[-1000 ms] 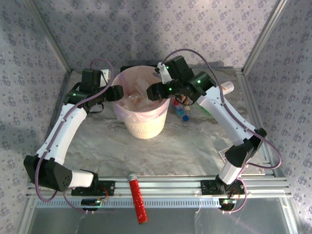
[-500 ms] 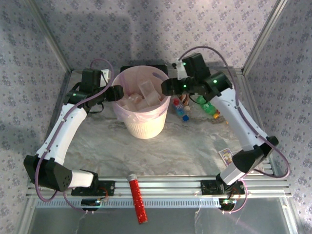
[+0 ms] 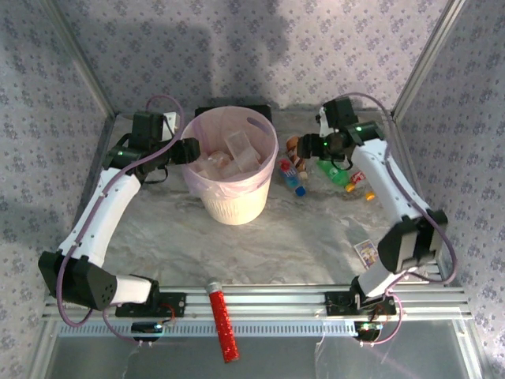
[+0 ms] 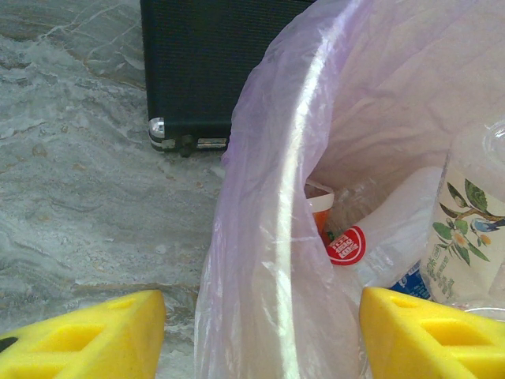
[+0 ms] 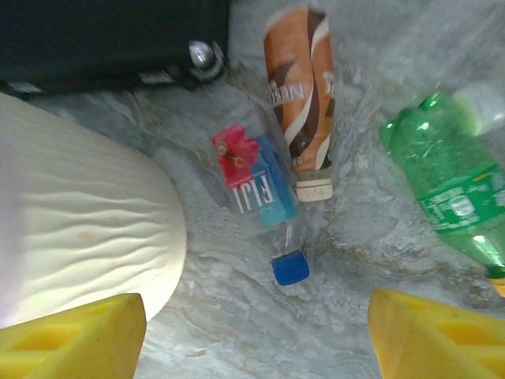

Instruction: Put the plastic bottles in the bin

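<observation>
Directly beneath my right gripper lie three plastic bottles on the marbled table. Its jaws stand wide apart and hold nothing. Ahead of the fingers: a clear bottle with a blue-and-pink label, blue cap towards me. Touching its right side is a brown-and-orange sleeved bottle, white cap near. Off right and apart from these lies a green bottle with a green label.

Obstacles: to my left, the bin's whitish ribbed wall bulges close to the clear bottle. A black case closes off the far left. Open table shows only near me and between the brown and green bottles.

My left gripper straddles the bin's rim, one finger outside and one inside. Its jaws are apart; a gap shows on the outer side, nothing gripped. Inside, past the thin lilac liner, stands a clear bottle with a leaf-print label.

From above, the bin sits between my grippers, with clear bottles heaped in it. Behind my right gripper lies a small card. A red glittery tube lies at the near rail.
</observation>
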Robot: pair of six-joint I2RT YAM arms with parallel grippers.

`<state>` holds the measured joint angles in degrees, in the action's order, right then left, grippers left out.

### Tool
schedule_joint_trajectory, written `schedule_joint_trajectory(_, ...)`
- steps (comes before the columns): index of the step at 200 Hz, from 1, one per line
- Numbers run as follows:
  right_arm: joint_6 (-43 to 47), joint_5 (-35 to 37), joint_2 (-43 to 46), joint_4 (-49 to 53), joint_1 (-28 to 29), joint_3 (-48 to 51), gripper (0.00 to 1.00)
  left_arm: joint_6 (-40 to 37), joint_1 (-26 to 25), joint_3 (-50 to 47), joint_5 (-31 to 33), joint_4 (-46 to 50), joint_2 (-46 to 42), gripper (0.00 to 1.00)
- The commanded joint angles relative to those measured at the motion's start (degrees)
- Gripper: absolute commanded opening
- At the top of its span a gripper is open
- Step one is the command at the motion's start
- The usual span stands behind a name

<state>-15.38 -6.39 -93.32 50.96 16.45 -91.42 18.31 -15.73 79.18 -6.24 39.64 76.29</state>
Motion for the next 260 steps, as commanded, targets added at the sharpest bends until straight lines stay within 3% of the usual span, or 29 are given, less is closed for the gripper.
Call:
schedule_joint_trajectory(1,1.4,-0.8,-4.5,-3.0,0.8,1.6,0.78,-0.3,0.6,0.4,-0.5,0.7,0.0,0.66)
schedule_joint_trajectory(68,1.5,-2.6,-17.9,-6.1,4.4,-0.9,0.83,-0.5,0.6,0.6,-0.2,1.4,-0.5,0.66)
schedule_joint_trajectory(151,1.1,1.3,-25.6,-5.7,6.0,-2.7,0.81,-0.6,0.6,0.6,-0.3,1.2,-0.4,0.66)
schedule_joint_trajectory(185,0.1,-0.2,-27.1,-7.4,6.2,-2.1,0.74,-0.6,0.6,0.9,-0.4,1.4,-0.4,0.66)
schedule_joint_trajectory(227,-0.6,-0.8,-24.7,-7.7,6.3,-1.2,0.57,-0.9,0.6,1.2,-0.1,1.9,-0.6,0.66)
schedule_joint_trajectory(260,-0.4,-1.2,-18.7,-6.4,6.2,-0.3,0.55,-0.8,0.6,1.2,0.0,1.8,-0.4,0.66)
